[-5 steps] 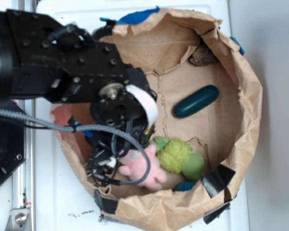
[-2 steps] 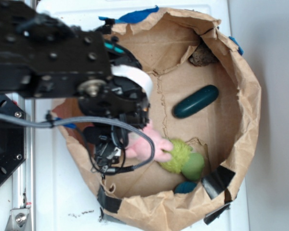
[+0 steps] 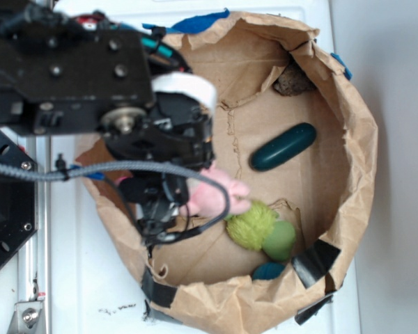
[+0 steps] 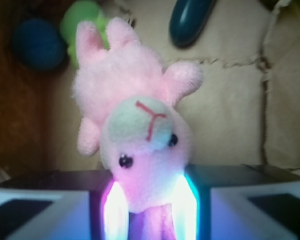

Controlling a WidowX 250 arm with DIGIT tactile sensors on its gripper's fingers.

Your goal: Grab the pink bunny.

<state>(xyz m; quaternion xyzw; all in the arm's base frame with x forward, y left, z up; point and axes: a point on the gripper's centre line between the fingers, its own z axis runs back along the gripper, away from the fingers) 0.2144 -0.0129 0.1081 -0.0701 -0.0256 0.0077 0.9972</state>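
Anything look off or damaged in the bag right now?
The paper bag is ragged: its rim is torn and patched with black tape and blue tape. The pink bunny hangs, its head pinched in the gripper, feet pointing away. The green plush and dark green object lie undisturbed.

A torn brown paper bag (image 3: 348, 139), rolled down into a wide basin and patched with black and blue tape, sat on a white surface (image 3: 83, 292). Inside it, a dark teal oblong object (image 3: 283, 147) lay at an angle on the cardboard-coloured floor, with a brown, rough lump (image 3: 293, 81) near the upper rim. A fuzzy yellow-green plush toy (image 3: 259, 227) rested low in the bag, and a small dark blue rounded object (image 3: 268, 271) sat just below it.
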